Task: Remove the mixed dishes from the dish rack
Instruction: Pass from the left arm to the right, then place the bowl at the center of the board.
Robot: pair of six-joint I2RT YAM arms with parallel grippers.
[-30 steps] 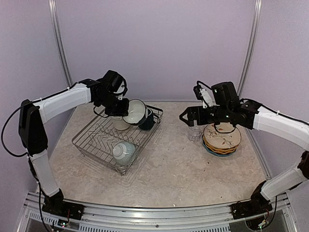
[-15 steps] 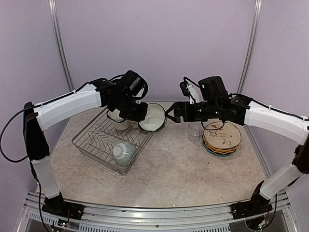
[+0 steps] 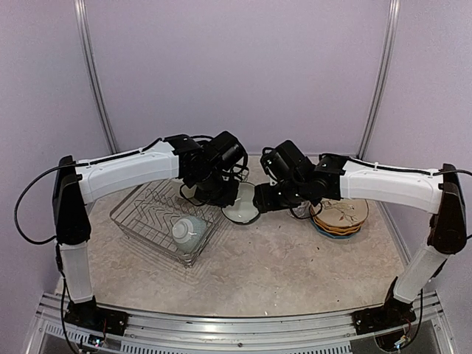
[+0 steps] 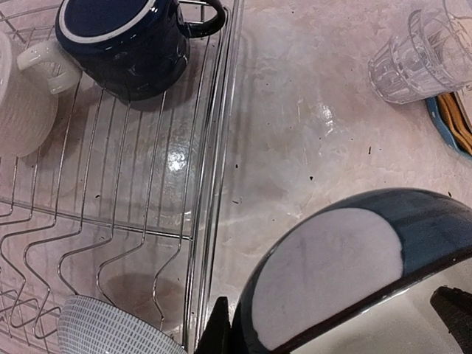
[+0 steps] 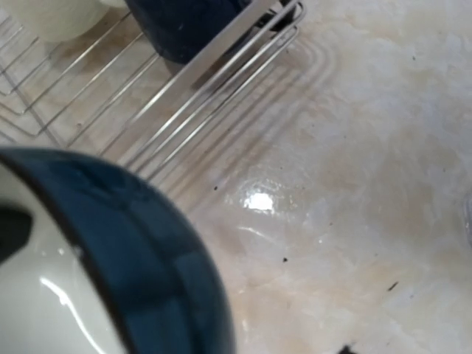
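Observation:
My left gripper (image 3: 225, 198) is shut on a teal bowl (image 3: 241, 206) with a pale inside and holds it low over the table, just right of the dish rack (image 3: 131, 215). In the left wrist view the bowl (image 4: 332, 273) fills the lower right between my fingers. My right gripper (image 3: 259, 200) is open, right beside the bowl's rim; its view shows the bowl (image 5: 140, 243) with a gap to one fingertip (image 5: 344, 349). A second bowl (image 3: 189, 230) lies in the rack. The navy mug (image 4: 122, 40) and cream mug (image 4: 22, 99) sit in the rack's far corner.
A stack of plates (image 3: 339, 215), the bird-patterned one on top, lies on the table at the right. The clear glass tumbler (image 4: 413, 51) stands beside the stack, hidden by my right arm in the top view. The rack's rim (image 5: 221, 66) runs close on the left.
My left arm has carried the bowl out of the rack, rightward and down toward the table. My right arm has swung left and down to meet the bowl.

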